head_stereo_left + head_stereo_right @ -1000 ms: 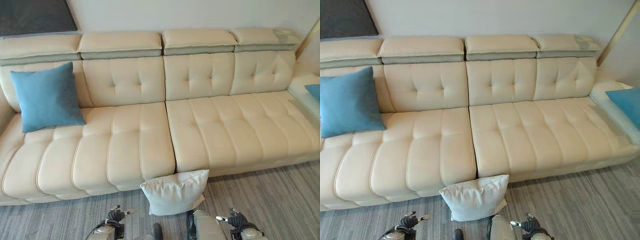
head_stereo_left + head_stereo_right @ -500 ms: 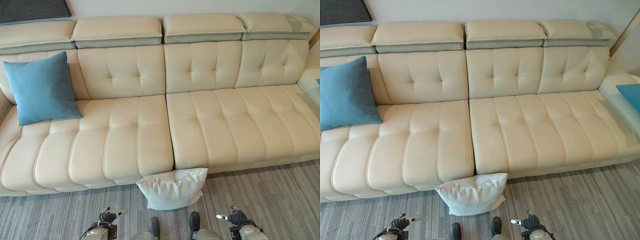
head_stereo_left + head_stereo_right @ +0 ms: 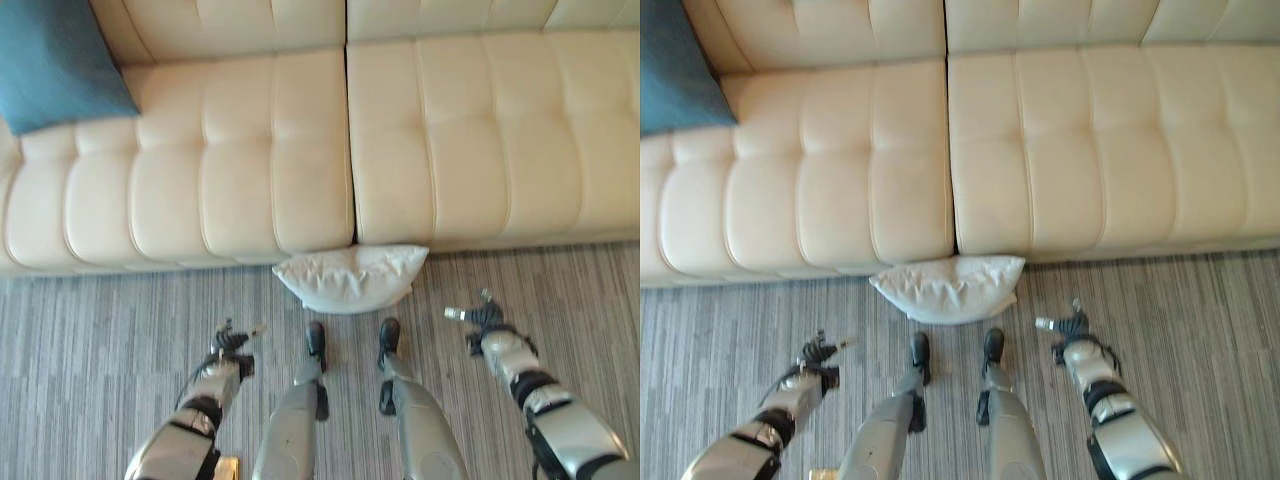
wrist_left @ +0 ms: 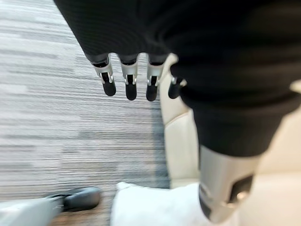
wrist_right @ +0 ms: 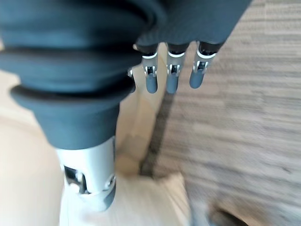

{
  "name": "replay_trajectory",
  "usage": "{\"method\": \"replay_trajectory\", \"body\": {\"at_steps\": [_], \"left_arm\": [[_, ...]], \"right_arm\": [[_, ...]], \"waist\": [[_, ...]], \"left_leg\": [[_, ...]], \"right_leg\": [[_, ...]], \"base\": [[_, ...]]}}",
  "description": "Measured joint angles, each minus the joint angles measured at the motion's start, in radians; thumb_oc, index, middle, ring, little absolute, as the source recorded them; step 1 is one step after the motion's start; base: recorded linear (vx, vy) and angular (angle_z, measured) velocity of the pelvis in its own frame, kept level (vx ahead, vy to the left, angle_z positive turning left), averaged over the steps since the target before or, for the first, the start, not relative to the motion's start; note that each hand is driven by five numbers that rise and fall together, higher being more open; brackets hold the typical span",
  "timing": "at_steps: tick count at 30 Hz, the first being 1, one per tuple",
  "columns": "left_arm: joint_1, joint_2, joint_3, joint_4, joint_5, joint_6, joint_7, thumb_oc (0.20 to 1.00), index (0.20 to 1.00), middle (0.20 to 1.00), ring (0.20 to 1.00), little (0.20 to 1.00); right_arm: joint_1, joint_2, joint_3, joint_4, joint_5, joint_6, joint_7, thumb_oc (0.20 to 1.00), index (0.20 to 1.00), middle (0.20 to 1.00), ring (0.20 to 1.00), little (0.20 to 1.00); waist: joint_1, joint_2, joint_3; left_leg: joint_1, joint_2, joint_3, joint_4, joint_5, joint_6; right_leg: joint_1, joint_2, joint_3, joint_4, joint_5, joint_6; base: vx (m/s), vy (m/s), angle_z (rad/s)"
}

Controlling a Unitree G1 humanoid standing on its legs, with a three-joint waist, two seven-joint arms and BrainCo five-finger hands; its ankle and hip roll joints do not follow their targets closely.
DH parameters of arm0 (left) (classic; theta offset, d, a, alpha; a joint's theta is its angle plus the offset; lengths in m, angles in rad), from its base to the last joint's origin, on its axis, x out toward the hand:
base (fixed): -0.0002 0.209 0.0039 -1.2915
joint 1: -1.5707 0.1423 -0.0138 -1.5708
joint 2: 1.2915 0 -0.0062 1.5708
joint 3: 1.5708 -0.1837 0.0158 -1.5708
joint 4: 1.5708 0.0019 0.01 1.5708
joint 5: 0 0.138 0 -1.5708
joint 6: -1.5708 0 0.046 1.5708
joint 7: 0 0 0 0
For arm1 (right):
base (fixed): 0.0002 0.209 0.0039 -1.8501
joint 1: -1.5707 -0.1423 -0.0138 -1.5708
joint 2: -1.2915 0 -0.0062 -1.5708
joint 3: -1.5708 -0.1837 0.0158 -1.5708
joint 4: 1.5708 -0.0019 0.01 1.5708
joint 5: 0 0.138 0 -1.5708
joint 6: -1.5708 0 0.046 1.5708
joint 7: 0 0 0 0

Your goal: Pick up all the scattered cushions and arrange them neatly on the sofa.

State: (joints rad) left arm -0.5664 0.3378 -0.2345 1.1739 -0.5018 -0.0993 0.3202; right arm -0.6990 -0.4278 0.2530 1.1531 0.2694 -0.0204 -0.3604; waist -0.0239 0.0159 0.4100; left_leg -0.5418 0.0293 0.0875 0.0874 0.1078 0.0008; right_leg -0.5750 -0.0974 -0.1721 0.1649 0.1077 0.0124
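Both hands [image 3: 232, 340] [image 3: 483, 316] reach down, fingers spread open, flanking the white cushion [image 3: 352, 277].

Looks like a home living room: long cream tufted leather sofa [image 3: 350, 130], blue cushion [image 3: 55, 60] propped at its left end, white cushion [image 3: 350, 278] on grey striped carpet [image 3: 90, 340] against the sofa's front edge.
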Motion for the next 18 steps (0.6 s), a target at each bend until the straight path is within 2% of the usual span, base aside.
{"method": "replay_trajectory", "body": {"at_steps": [2, 4, 7, 13, 14, 18], "left_arm": [[-0.082, 0.013, -0.002, 0.014, -0.013, -0.005, 0.014, 1.0, 1.0, 1.0, 1.0, 1.0], [-0.136, 0.021, -0.003, 0.025, -0.03, -0.006, 0.023, 1.0, 1.0, 1.0, 1.0, 1.0], [-0.226, 0.03, -0.044, 0.052, -0.032, -0.002, 0.034, 1.0, 1.0, 1.0, 1.0, 1.0], [-0.361, 0.037, -0.12, 0.048, -0.032, -0.002, 0.041, 1.0, 1.0, 1.0, 1.0, 1.0], [-0.396, 0.035, -0.137, 0.026, -0.03, -0.002, 0.045, 1.0, 1.0, 1.0, 1.0, 1.0], [-0.504, 0.016, -0.224, -0.032, -0.017, -0.011, 0.084, 1.0, 1.0, 1.0, 1.0, 1.0]], "right_arm": [[-0.074, -0.004, -0.001, 0.02, 0.055, -0.011, -0.032, 1.0, 1.0, 1.0, 1.0, 1.0], [-0.116, 0.003, 0.001, 0.025, 0.109, -0.024, -0.044, 1.0, 1.0, 1.0, 1.0, 1.0], [-0.178, 0.007, 0.006, 0.035, 0.167, -0.033, -0.057, 1.0, 1.0, 1.0, 1.0, 1.0], [-0.267, 0.013, 0.023, 0.007, 0.187, -0.062, -0.092, 1.0, 1.0, 1.0, 1.0, 1.0], [-0.293, 0.029, 0.046, -0.031, 0.198, -0.079, -0.098, 1.0, 1.0, 1.0, 1.0, 1.0], [-0.368, 0.059, 0.112, -0.13, 0.204, -0.134, -0.119, 1.0, 1.0, 1.0, 1.0, 1.0]], "waist": [[-0.006, -0.002, 0.035], [-0.018, -0.002, 0.055], [-0.024, -0.003, 0.057], [-0.032, -0.008, 0.068], [-0.037, -0.01, 0.069], [-0.054, -0.016, 0.071]], "left_leg": [[-0.065, -0.002, -0.005, 0.037, -0.001, 0.001], [-0.131, -0.008, -0.014, 0.086, -0.001, 0.007], [-0.251, -0.012, -0.021, 0.158, -0.013, 0.014], [-0.397, -0.015, -0.023, 0.281, -0.036, 0.022], [-0.454, -0.014, -0.023, 0.334, -0.066, 0.023], [-0.61, -0.015, -0.022, 0.495, -0.12, 0.028]], "right_leg": [[-0.078, -0.012, -0.001, 0.071, -0.023, -0.001], [-0.151, -0.025, -0.002, 0.145, -0.046, -0.02], [-0.267, -0.038, 0.003, 0.219, -0.065, -0.028], [-0.401, -0.054, 0.014, 0.326, -0.09, -0.038], [-0.457, -0.056, 0.024, 0.369, -0.106, -0.036], [-0.608, -0.067, 0.053, 0.509, -0.146, -0.033]], "base": [[0.0, 0.04, 0.12], [0.01, 0.031, 0.18], [0.02, 0.019, 0.13], [0.03, 0.021, 0.05], [0.04, 0.009, -0.02], [0.04, -0.02, -0.03]]}}
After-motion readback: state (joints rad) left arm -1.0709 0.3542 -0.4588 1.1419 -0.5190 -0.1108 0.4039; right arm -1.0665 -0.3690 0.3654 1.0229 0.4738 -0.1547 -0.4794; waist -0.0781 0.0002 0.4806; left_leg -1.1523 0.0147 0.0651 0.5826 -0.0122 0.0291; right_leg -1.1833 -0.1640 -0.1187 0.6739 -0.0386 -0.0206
